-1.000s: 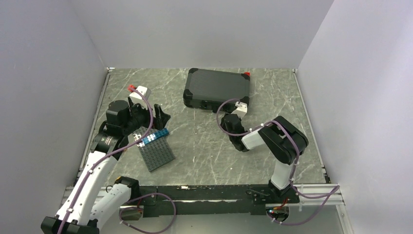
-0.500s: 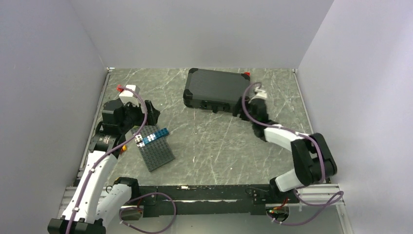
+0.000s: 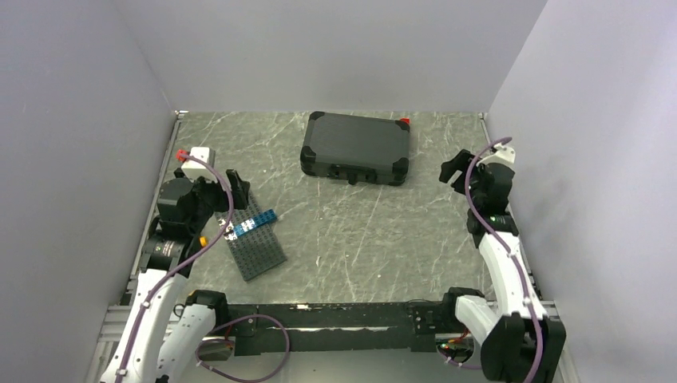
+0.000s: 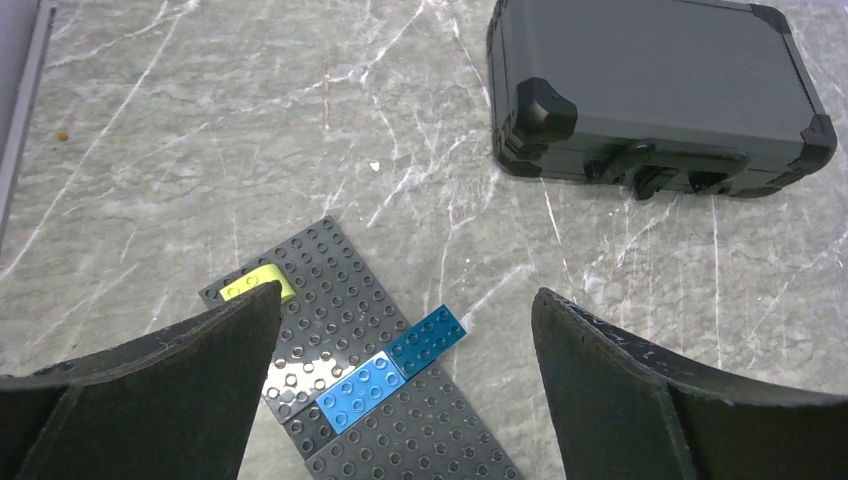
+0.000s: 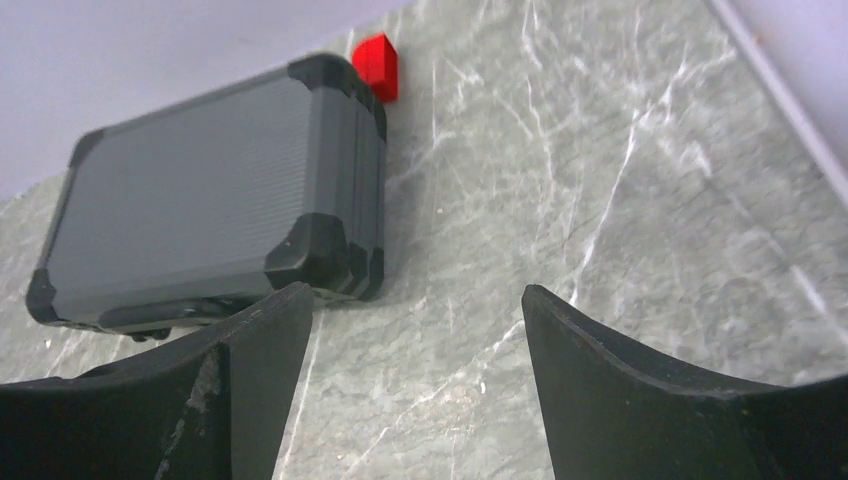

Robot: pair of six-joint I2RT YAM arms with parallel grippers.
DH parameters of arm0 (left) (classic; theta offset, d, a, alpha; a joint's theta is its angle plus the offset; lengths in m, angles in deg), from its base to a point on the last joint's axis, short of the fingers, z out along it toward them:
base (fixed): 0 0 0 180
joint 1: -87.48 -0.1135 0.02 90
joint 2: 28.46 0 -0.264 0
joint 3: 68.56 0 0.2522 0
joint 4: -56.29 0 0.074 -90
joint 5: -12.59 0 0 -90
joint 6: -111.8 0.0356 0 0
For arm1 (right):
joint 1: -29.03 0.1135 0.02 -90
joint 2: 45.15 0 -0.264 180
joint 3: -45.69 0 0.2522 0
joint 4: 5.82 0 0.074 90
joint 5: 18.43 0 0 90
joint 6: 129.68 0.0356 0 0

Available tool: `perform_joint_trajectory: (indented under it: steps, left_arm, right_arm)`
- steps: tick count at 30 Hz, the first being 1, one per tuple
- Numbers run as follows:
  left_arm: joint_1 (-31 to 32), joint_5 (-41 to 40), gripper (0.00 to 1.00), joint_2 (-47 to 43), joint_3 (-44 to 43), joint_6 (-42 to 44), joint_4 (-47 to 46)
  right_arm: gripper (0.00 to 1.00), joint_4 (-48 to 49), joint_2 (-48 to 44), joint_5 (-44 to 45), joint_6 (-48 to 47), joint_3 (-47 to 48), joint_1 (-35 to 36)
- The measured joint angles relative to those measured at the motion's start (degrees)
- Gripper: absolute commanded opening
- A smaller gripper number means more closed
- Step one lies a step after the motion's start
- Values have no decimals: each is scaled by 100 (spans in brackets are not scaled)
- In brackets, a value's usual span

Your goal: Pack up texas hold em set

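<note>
The black hard case (image 3: 355, 148) lies shut at the back middle of the table, handle side toward me. It also shows in the left wrist view (image 4: 650, 100) and the right wrist view (image 5: 210, 200). A red block (image 3: 405, 121) sits on the table at the case's far right corner, also seen in the right wrist view (image 5: 378, 65). My left gripper (image 3: 234, 187) is open and empty over the table's left side (image 4: 405, 295). My right gripper (image 3: 453, 169) is open and empty, right of the case (image 5: 415, 292). Chips, cards and discs are out of view.
A dark grey studded building plate (image 3: 255, 243) lies at the front left, under my left gripper. In the left wrist view it carries two blue bricks (image 4: 385, 375) and a yellow brick (image 4: 255, 285). Grey walls close in the left, back and right.
My right gripper has swung from the case's near right corner out to the table's right side. My left gripper has drawn back to the left. The case has not moved.
</note>
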Motion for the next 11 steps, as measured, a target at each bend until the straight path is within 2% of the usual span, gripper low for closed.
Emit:
perform_joint_trajectory:
  steps: [5, 11]
  left_arm:
    - [-2, -149, 99, -245, 63, 0, -2]
    - [-2, -199, 99, -337, 111, 7, -9]
  right_arm:
    - [82, -55, -848, 262, -238, -133, 7]
    - [82, -94, -1056, 358, -334, -321, 7]
